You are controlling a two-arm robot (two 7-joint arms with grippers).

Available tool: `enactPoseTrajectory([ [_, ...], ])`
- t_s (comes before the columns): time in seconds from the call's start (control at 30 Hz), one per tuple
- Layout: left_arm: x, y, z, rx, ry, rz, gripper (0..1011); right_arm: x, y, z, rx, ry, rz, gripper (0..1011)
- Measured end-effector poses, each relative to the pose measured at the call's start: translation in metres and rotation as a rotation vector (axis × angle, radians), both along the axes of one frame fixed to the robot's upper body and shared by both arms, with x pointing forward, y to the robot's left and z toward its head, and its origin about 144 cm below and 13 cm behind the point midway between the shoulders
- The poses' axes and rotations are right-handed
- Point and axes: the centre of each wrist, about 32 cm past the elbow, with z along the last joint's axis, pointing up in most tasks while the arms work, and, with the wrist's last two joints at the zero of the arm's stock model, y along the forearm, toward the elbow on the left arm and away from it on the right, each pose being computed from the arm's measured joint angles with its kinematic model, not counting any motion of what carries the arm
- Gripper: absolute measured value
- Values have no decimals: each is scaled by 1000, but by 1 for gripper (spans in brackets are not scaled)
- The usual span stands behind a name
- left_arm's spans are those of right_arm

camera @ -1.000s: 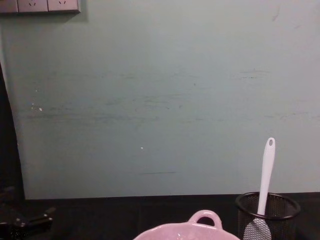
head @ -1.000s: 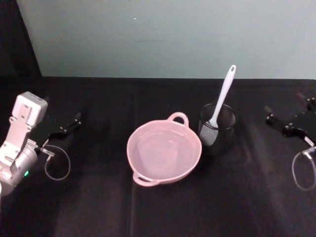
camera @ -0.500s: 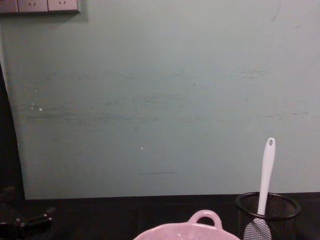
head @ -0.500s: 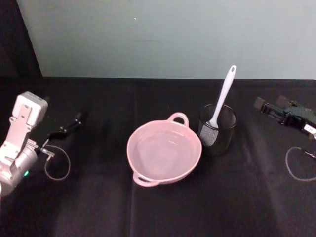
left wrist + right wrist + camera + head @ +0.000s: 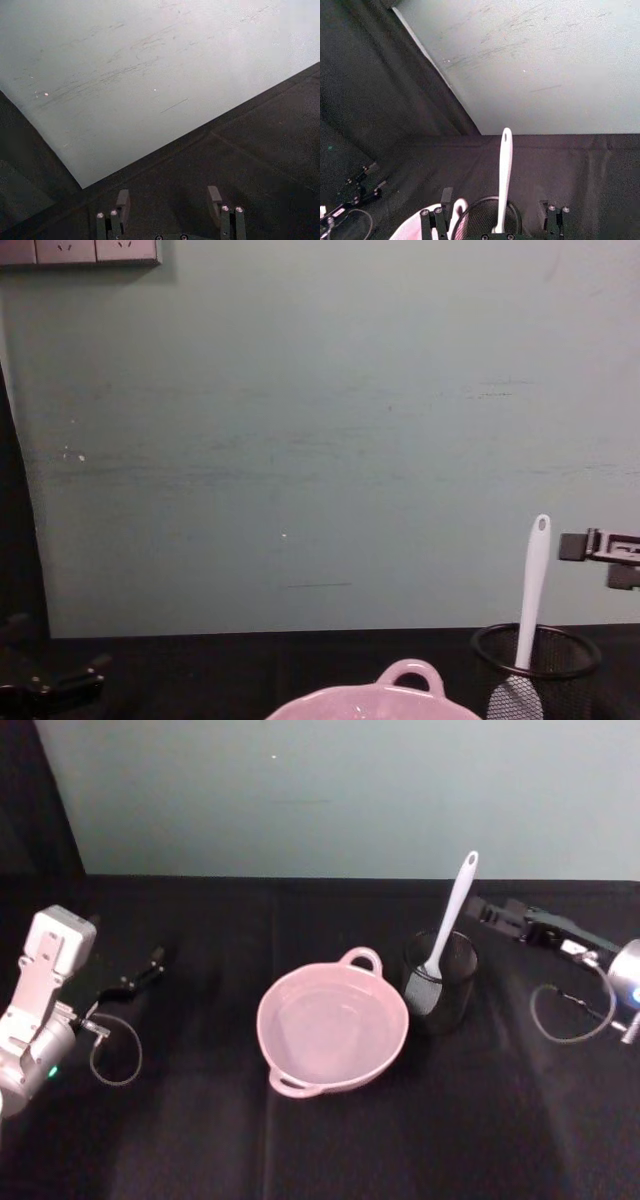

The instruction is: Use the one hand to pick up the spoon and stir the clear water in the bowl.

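Note:
The white spoon [image 5: 452,915] stands head-down in a black wire-mesh cup [image 5: 440,982], its handle leaning up and back. Left of the cup sits the pink bowl [image 5: 332,1030], holding clear water. My right gripper [image 5: 495,912] hovers open just right of the spoon's handle, at about the height of its upper part, touching nothing. In the right wrist view the spoon [image 5: 503,172] rises between the spread fingers [image 5: 445,196], a short way ahead of them. From the chest, the right gripper [image 5: 592,545] enters beside the spoon's tip [image 5: 538,540]. My left gripper [image 5: 148,967] rests open at the far left.
A black cloth [image 5: 200,1120] covers the table, backed by a pale green wall [image 5: 330,790]. Cable loops hang from both wrists, one [image 5: 115,1055] at the left and one [image 5: 565,1015] at the right. The bowl's loop handle [image 5: 362,960] points toward the wall.
My right gripper has swung in from the far right edge, leftward, and is now close beside the spoon handle. The left arm, bowl and spoon have not moved.

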Motion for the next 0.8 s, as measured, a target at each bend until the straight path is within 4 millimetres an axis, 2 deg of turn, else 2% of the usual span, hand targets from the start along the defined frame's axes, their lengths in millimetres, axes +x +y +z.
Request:
enactPoseTrajectory([
  [0.4,0,0,0,0,0,0,1011,33,12,-16,13,4,9,1003],
  [0.8,0,0,0,0,0,0,1011,48,22,-19,25,-6,14,1003],
])
